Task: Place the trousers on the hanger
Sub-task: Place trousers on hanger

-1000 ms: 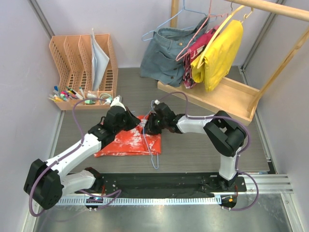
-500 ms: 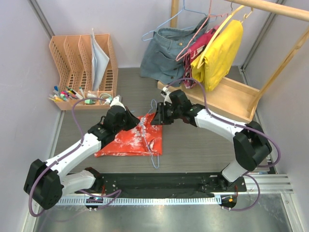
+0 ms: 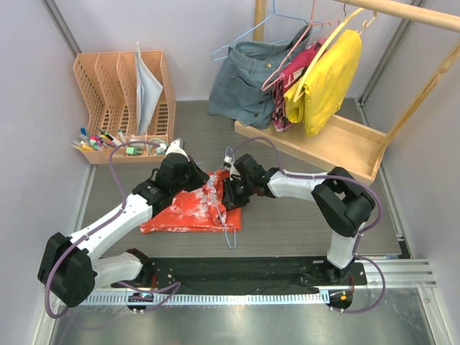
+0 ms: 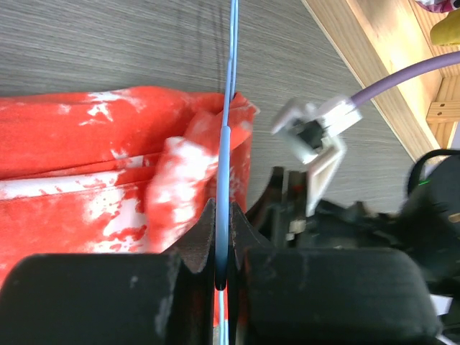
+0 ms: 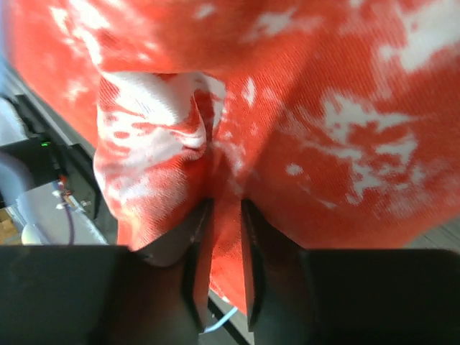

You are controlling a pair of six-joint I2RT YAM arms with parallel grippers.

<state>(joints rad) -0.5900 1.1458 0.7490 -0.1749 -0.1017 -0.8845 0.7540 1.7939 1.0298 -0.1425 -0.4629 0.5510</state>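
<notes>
The left claw (image 4: 221,215) clamps the hanger (image 4: 229,108), its wire running straight ahead over the trousers' (image 4: 86,165) edge, just beside the fold near the right claw (image 5: 224,210).

Black-and-white arms (image 3: 108,226), purple cables (image 4: 410,77)

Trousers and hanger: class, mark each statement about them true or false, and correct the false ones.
1. The left end effector is shut on the hanger. True.
2. The trousers hang up off the table. False: they lie folded on the table.
3. The right end effector pinches a fold of the trousers. False: it is open and holds nothing.
4. The held hanger is pink. False: it is light blue.
</notes>
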